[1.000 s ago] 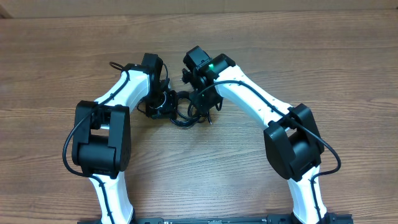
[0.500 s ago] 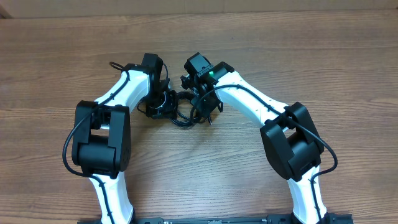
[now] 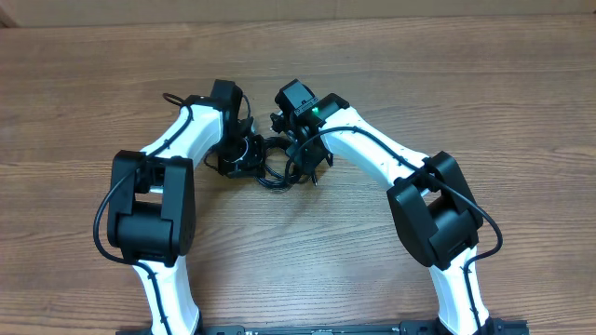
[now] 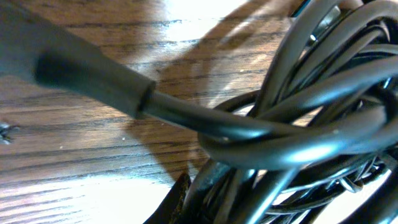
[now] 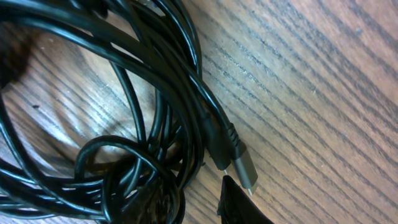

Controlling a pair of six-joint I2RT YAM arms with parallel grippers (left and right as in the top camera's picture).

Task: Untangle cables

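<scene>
Since a second earlier my right elbow had drifted inward; left pincer (image 3: 244,156) and right pincer (image 3: 305,160) stayed at the cables (image 3: 274,177), tangled on the table (image 3: 466,74) between them. I judged them soft, light, springy, best taken beside a stiff plug (image 5: 231,155). One tangle, at least two plugs; strands uncountable. Whether either pincer pinched, I couldn't tell.

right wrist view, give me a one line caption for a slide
Close-up of tangled black cables looped on the wooden table, one silver-tipped plug poking out at the bundle's edge.
</scene>
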